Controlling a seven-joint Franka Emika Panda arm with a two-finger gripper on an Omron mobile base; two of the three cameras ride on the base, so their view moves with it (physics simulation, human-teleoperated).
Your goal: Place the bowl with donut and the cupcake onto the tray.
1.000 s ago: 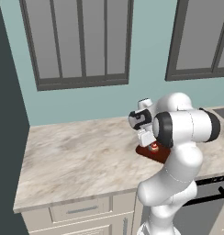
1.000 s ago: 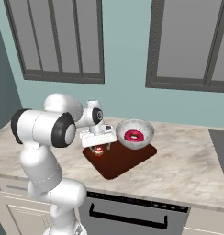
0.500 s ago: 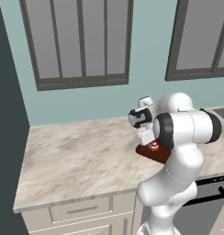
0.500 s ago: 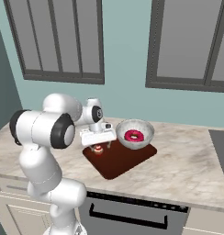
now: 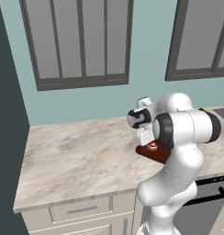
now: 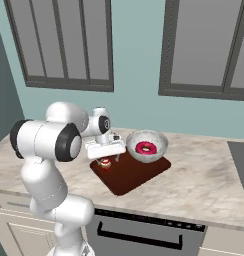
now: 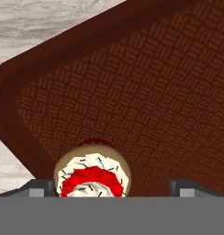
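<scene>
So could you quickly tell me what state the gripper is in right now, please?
Gripper: open, holding nothing; its fingertips stand apart on either side of the cupcake, which sits on the tray.

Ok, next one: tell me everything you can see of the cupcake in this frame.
The cupcake is tiny and round, with pale frosting flecked with dark sprinkles and a red ring on top. It sits upright on the dark reddish-brown woven-textured tray, near the corner farthest from the bowl. The open end effector is directly above it, with one fingertip to either side and neither touching it. Its wrapper is mostly hidden.
</scene>
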